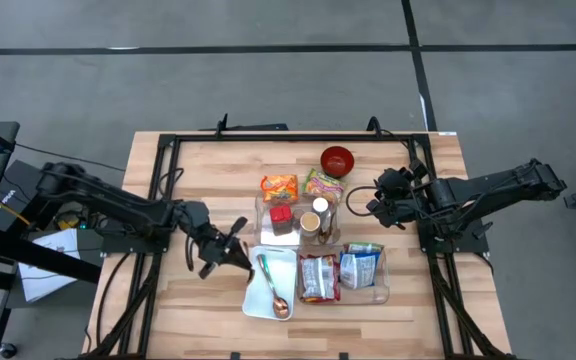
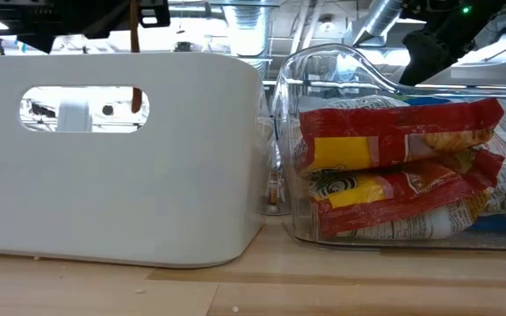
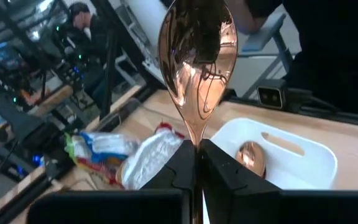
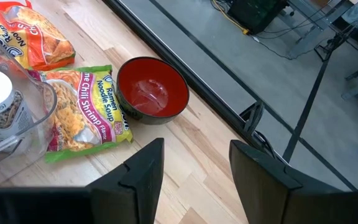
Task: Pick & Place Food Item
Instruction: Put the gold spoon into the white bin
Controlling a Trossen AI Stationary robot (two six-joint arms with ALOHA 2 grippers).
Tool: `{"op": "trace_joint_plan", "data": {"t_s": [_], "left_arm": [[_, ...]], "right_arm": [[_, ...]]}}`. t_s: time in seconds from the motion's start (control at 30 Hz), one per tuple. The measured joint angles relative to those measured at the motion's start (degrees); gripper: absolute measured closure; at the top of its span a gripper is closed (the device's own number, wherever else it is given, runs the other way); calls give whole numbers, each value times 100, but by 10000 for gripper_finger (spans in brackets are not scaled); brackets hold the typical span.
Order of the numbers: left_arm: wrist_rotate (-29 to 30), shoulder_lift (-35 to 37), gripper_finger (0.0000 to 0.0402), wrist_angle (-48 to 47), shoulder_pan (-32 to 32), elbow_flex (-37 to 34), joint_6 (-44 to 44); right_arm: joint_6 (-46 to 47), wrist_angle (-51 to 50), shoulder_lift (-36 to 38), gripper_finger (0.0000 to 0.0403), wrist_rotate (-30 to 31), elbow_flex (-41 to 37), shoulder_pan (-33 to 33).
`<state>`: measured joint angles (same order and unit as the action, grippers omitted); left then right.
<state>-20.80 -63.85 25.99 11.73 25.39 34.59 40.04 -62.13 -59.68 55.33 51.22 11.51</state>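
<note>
Grey floor (image 1: 268,90) crossed by dark seam lines surrounds the wooden table (image 1: 198,160); a person (image 3: 82,25) sits among cluttered desks beyond.

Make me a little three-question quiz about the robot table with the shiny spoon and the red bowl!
1. True or false: the left gripper is shut on a shiny copper-coloured metal spoon.
2. What is inside the round red bowl? A) noodles B) nothing C) a spoon
3. Fill in: another copper spoon lies in the white plastic ____.

Key: 1 true; 2 B; 3 bin. The right gripper is open and holds nothing.
</note>
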Motion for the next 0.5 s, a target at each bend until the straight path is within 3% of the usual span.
{"op": "trace_joint_plan", "data": {"t_s": [0.23, 0.5], "left_arm": [[-58, -575, 396, 443, 95, 295, 14], [-51, -1361, 396, -34, 602, 1110, 882]], "right_arm": [[-1, -2, 0, 227, 0, 0, 2], [-3, -44, 0, 227, 0, 2, 2]]}}
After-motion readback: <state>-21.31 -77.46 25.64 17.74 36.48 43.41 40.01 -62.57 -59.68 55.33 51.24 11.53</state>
